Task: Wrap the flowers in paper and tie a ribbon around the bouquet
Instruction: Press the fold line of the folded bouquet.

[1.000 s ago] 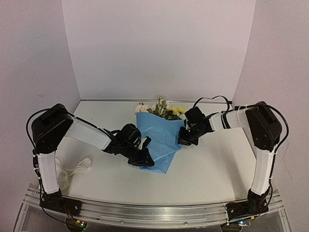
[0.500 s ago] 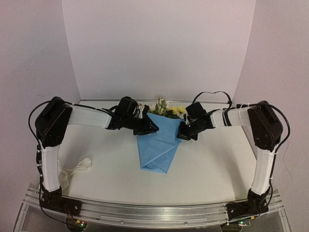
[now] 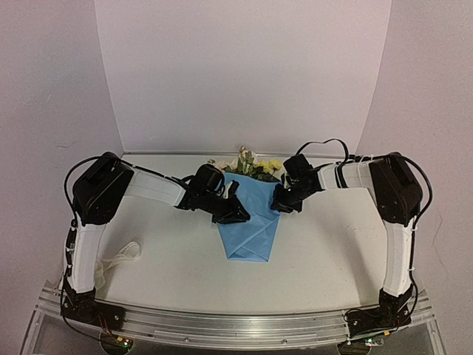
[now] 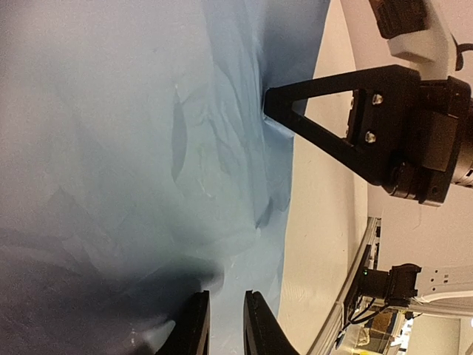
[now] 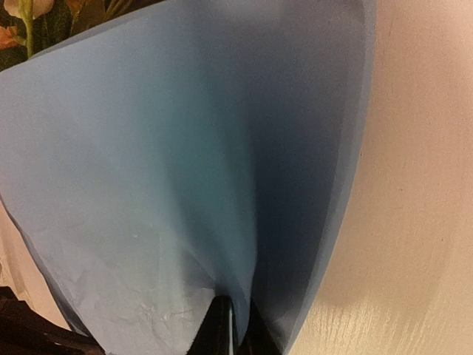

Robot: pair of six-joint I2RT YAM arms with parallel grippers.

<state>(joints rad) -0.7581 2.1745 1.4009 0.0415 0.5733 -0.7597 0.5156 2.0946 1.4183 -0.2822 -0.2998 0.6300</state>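
Top external view is showing the desk (image 3: pixel 332 251) carrying the bouquet (image 3: pixel 251 225) at its middle. Its long axis is running away from the arm bases, with the flowers (image 3: pixel 251 164) pointing to the far wall and the folded tip of the paper (image 3: pixel 255 240) pointing to the near edge. The ribbon (image 3: pixel 118 257) is lying near the left front corner, well apart from the cone and much nearer the left arm, so that arm is probably the one to fetch it.

The left tool (image 3: pixel 238 214) is resting at the cone's left edge, its fingers standing slightly spread over the sheet. The right tool (image 3: pixel 281 205) is sitting at the cone's right edge, its fingers nearly pressed together where a raised fold is meeting them. Whether it is gripping that fold cannot be told.
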